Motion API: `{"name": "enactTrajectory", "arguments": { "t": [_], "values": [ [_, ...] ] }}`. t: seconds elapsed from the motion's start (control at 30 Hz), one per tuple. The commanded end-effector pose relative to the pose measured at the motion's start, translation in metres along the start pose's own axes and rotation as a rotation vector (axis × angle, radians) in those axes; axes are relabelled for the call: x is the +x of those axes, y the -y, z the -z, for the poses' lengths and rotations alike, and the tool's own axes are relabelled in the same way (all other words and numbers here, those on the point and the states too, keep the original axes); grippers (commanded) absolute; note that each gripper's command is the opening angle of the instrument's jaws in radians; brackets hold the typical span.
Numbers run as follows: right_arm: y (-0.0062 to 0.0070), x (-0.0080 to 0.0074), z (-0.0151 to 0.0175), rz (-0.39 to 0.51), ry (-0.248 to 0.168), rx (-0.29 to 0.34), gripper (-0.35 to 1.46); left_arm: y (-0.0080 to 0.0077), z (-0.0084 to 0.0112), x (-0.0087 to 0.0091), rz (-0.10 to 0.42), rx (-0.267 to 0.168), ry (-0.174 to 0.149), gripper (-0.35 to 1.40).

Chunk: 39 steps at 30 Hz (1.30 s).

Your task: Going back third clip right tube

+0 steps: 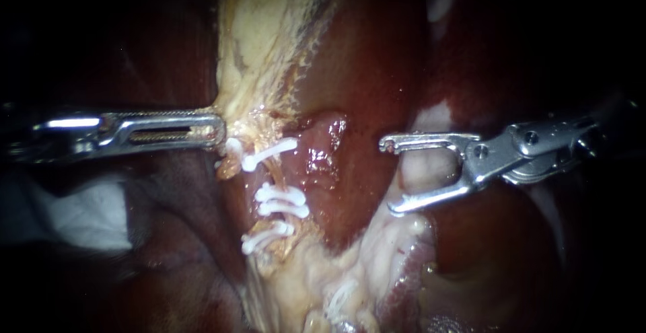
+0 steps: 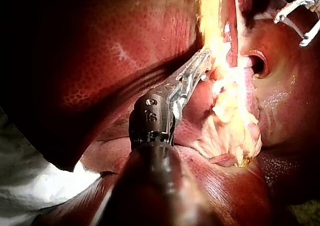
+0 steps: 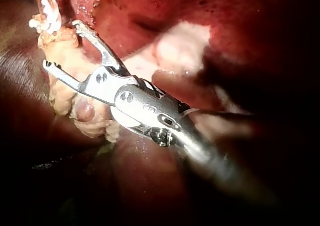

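Note:
Several white clips (image 1: 281, 200) sit one below another across a pale tube (image 1: 272, 175) in the middle of the endoscope view; which tube it is I cannot tell. My right instrument (image 1: 389, 175) stands off to the right of the clips, its jaws wide open and empty, over dark liver (image 1: 363, 70). My left instrument (image 1: 217, 130) comes in level from the left, its long jaws shut on the pale fatty tissue (image 1: 252, 50) just above the top clip (image 1: 269, 153). The right wrist view shows the open jaws (image 3: 60, 44) just short of the clips (image 3: 50, 11).
White gauze (image 1: 87, 215) lies at the left under the left shaft and shows beside it in the left wrist view as gauze (image 2: 30, 196). Pale fatty tissue (image 1: 377, 252) lies below the right instrument's jaws. In the left wrist view the right instrument (image 2: 289, 32) hangs open beyond the fat (image 2: 227, 116).

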Motion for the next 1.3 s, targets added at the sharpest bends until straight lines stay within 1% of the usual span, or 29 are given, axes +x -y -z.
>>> {"name": "enactTrajectory", "arguments": {
  "t": [0.03,0.2,0.3,0.53,0.67,1.0,1.3],
  "values": [
    [0.0001,0.0000,0.0002,0.001,0.001,0.000,0.60,-0.0001,-0.0002,0.0001,-0.001,-0.001,0.000,-0.35],
    [0.0004,0.0000,0.0004,0.002,0.001,0.002,0.60,-0.0006,-0.0013,0.0004,-0.003,-0.006,0.000,-0.35],
    [0.0006,0.0000,0.0005,0.002,0.002,0.003,0.60,-0.0008,-0.0022,0.0004,-0.004,-0.013,0.004,-0.35],
    [0.0007,0.0000,0.0007,0.003,0.003,0.004,0.60,-0.0007,-0.0051,0.0007,-0.006,-0.008,-0.005,-0.35],
    [0.0007,0.0000,0.0008,0.003,0.003,0.005,0.60,-0.0004,-0.0061,0.0007,-0.005,-0.006,-0.009,-0.35],
    [0.0009,0.0001,0.0009,0.003,0.003,0.006,0.60,0.0001,-0.0074,0.0005,-0.004,-0.002,-0.010,-0.35],
    [0.0011,0.0006,0.0009,0.000,0.003,0.006,0.60,0.0002,-0.0074,0.0005,-0.004,0.001,-0.011,-0.35]
  ]
}}
